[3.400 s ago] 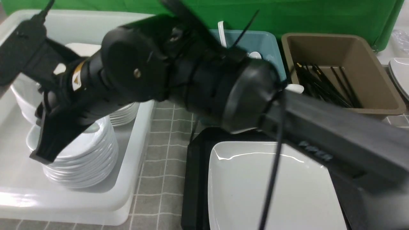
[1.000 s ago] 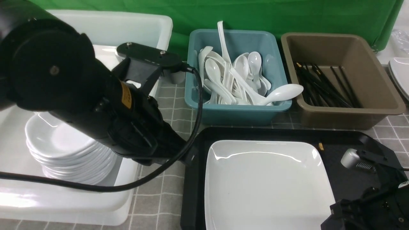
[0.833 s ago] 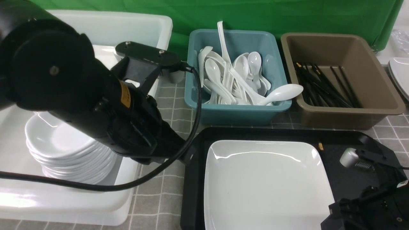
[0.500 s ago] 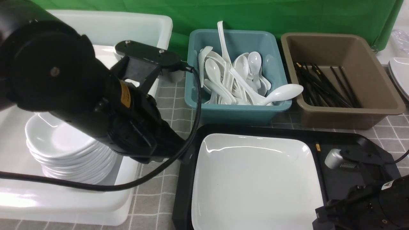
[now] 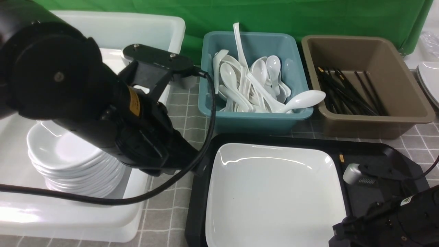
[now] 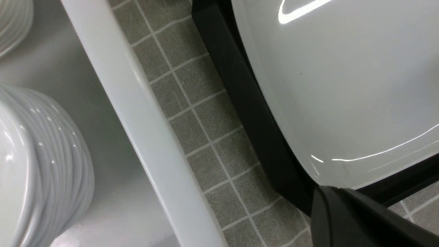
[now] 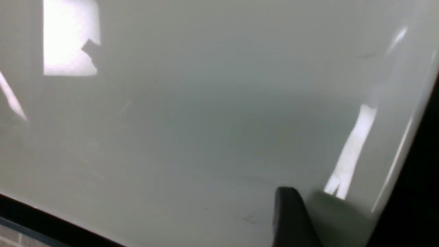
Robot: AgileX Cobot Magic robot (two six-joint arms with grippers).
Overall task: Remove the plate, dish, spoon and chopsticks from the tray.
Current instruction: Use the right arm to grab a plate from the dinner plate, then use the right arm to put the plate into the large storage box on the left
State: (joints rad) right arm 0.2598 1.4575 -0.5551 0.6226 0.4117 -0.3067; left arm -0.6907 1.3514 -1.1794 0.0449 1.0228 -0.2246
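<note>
The large white square plate lies on the black tray. My right gripper is at the plate's near right edge. In the right wrist view one finger lies on top of the plate near its rim, and the other finger is hidden. One chopstick's gold band shows on the tray right of the plate. My left gripper hangs by the tray's far left corner, empty, with its fingers together beside the plate's corner. No spoon or small dish shows on the tray.
A white bin on the left holds a stack of small white dishes. A teal tub full of white spoons and a brown tub with black chopsticks stand behind the tray. More white plates lie at the far right.
The plate and tray slid left and slightly away, and my right gripper moved left with them. My left arm came in from the left and has held still for the last second.
</note>
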